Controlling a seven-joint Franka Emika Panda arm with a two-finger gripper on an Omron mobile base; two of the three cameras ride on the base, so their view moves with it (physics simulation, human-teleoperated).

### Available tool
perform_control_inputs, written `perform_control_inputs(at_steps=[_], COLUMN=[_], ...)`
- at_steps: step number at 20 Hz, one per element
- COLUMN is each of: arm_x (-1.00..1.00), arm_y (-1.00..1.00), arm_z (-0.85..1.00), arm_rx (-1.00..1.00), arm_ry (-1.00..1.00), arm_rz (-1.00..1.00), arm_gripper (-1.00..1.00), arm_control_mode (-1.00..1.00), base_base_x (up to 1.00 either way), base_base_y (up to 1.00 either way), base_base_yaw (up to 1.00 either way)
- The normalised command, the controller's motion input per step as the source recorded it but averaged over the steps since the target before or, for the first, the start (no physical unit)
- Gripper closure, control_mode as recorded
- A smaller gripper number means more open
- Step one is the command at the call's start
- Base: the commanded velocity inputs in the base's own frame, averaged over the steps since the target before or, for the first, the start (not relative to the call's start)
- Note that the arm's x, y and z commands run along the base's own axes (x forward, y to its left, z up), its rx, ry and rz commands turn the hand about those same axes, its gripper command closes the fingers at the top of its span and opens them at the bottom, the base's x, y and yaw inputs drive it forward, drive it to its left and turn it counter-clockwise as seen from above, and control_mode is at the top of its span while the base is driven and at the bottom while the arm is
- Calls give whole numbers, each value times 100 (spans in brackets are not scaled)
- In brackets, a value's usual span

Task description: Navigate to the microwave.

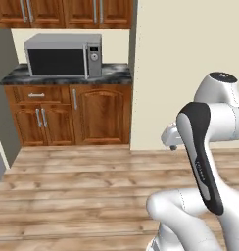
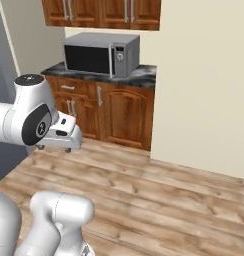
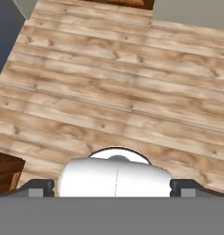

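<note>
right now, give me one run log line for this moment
phase: navigating | target: microwave on counter, door shut, ahead-left across wood floor | arm: folded | gripper: open, empty, over floor

The dark marbled counter over wooden cabinets carries the microwave

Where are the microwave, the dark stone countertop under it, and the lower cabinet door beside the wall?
microwave [image 1: 59, 61]: left base view, on its black door window.
countertop [image 1: 116, 73]: left base view, on the bare stone right of the microwave.
lower cabinet door [image 2: 128, 115]: right base view, on its arched wooden panel.
</note>
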Motion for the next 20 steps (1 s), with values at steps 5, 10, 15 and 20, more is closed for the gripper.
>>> perform_control_inputs(at_steps=[5, 10, 15, 20], arm_x=[0, 0, 0, 0], arm_y=[0, 0, 0, 0], arm_z=[0, 0, 0, 0], arm_rx=[0, 0, 0, 0], arm_ry=[0, 0, 0, 0], arm_rz=[0, 0, 0, 0], arm_gripper=[-100, -100, -100, -100], arm_control_mode=[100, 100, 100, 100], base_base_x=[100, 100, 100, 100], base_base_y=[31, 37, 48, 76], base_base_yaw=[-10, -10, -10, -9])
